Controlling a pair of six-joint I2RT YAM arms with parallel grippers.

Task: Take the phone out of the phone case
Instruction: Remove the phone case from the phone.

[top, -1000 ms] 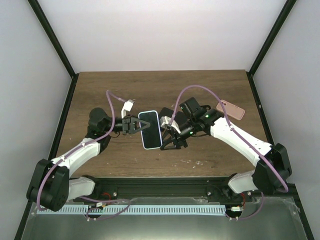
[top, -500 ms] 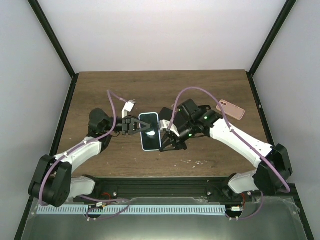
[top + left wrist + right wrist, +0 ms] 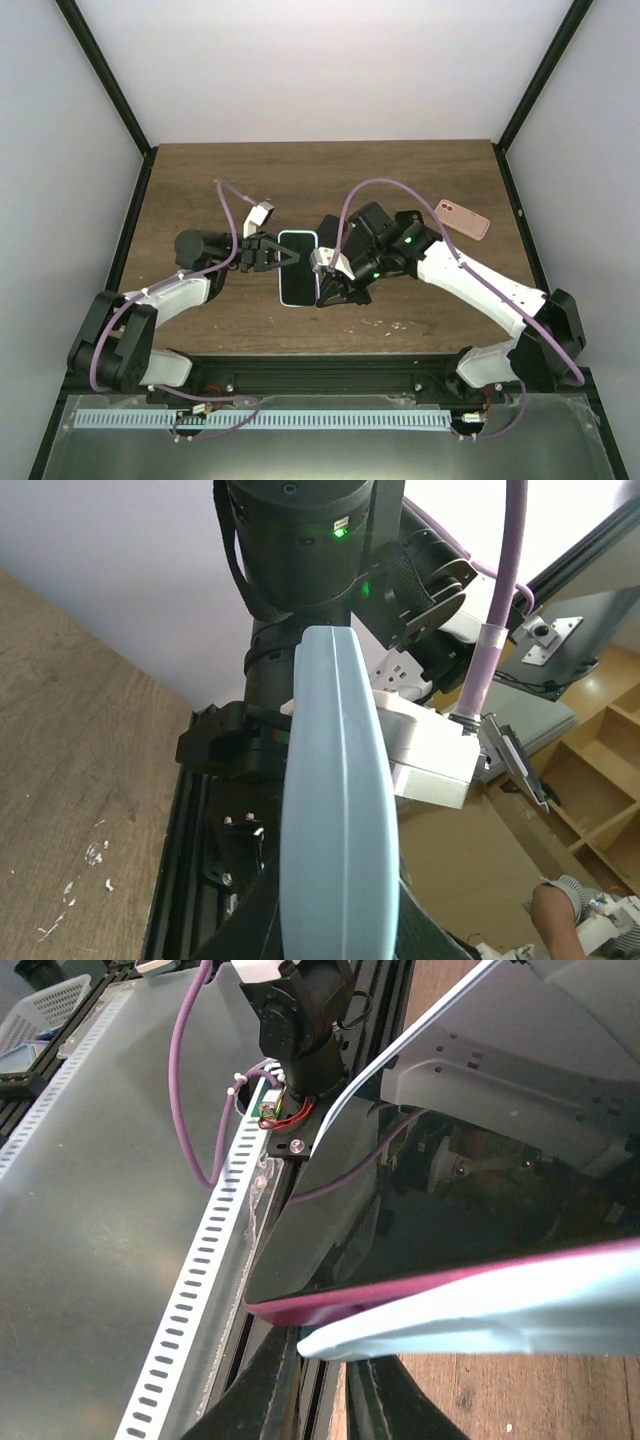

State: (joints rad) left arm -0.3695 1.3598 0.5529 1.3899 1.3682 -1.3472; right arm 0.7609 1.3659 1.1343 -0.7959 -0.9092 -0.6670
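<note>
A phone [image 3: 298, 268] with a dark screen sits in a light blue case, held above the table's middle between both grippers. My left gripper [image 3: 272, 256] is shut on the case's left edge. In the left wrist view the case [image 3: 335, 810] stands edge-on between my fingers. My right gripper [image 3: 325, 288] is at the phone's right near corner. In the right wrist view the phone [image 3: 400, 1230], black screen with a magenta rim, has its corner lifted out of the blue case [image 3: 480, 1310]. The right gripper [image 3: 330, 1390] pinches the case's corner.
A pink phone [image 3: 461, 220] lies on the wooden table [image 3: 200, 180] at the back right. A black rail [image 3: 320, 372] runs along the near edge. Black frame posts and white walls enclose the table.
Both grippers have carried the phone a little toward the near edge. The right gripper has closed in on the phone's right near corner.
</note>
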